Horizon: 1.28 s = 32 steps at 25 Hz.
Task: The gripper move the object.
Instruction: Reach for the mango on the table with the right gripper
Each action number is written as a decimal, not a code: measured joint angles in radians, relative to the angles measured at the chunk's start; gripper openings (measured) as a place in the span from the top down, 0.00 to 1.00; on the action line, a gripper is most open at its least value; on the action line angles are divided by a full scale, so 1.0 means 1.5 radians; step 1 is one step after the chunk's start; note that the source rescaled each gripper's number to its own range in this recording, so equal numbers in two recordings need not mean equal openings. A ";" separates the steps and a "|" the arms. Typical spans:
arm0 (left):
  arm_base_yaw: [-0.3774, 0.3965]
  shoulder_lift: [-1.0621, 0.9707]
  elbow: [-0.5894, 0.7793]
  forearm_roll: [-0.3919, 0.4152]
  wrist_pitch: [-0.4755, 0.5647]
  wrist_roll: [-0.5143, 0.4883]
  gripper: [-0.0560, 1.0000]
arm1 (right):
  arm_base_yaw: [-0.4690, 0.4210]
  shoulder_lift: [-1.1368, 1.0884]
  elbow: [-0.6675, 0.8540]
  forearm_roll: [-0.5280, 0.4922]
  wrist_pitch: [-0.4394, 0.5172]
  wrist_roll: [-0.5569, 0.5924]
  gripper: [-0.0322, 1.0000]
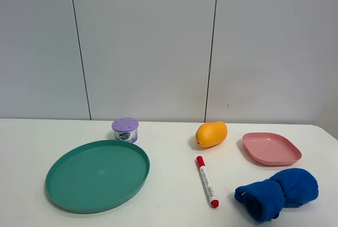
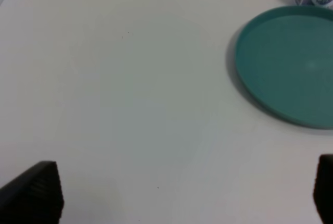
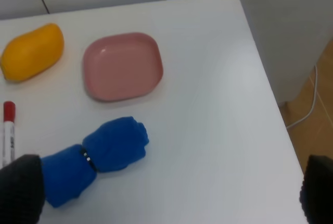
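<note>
White table (image 1: pixel 170 198), left tool (image 2: pixel 184 195) and right tool (image 3: pixel 169 193) wide open, mango (image 1: pixel 211 134) untouched

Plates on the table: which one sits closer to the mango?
The pink rounded-square plate, just right of the mango in the high view. The larger round green plate lies farther left, by the purple-lidded tub.

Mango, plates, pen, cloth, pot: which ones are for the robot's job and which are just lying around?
For the job: mango, right gripper or left gripper.
Just lying about: green plate, pink plate, marker, blue cloth, purple-lidded pot.
</note>
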 joint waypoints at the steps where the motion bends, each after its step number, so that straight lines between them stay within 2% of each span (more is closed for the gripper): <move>1: 0.000 0.000 0.000 0.000 0.000 0.000 0.00 | 0.000 0.019 -0.017 0.004 0.001 0.006 0.00; 5: 0.000 0.000 0.000 0.000 0.000 0.000 0.00 | 0.000 0.093 -0.054 0.032 0.004 0.022 0.00; 12: 0.000 0.000 0.000 0.000 0.000 0.000 0.00 | 0.000 0.251 -0.060 0.084 -0.012 0.040 0.00; 22: 0.000 0.000 0.000 0.000 0.000 0.000 0.00 | 0.000 0.453 -0.061 0.166 -0.158 0.056 0.00; 32: 0.000 0.000 0.000 0.000 0.000 0.000 0.00 | 0.000 0.509 -0.061 0.190 -0.274 0.055 0.00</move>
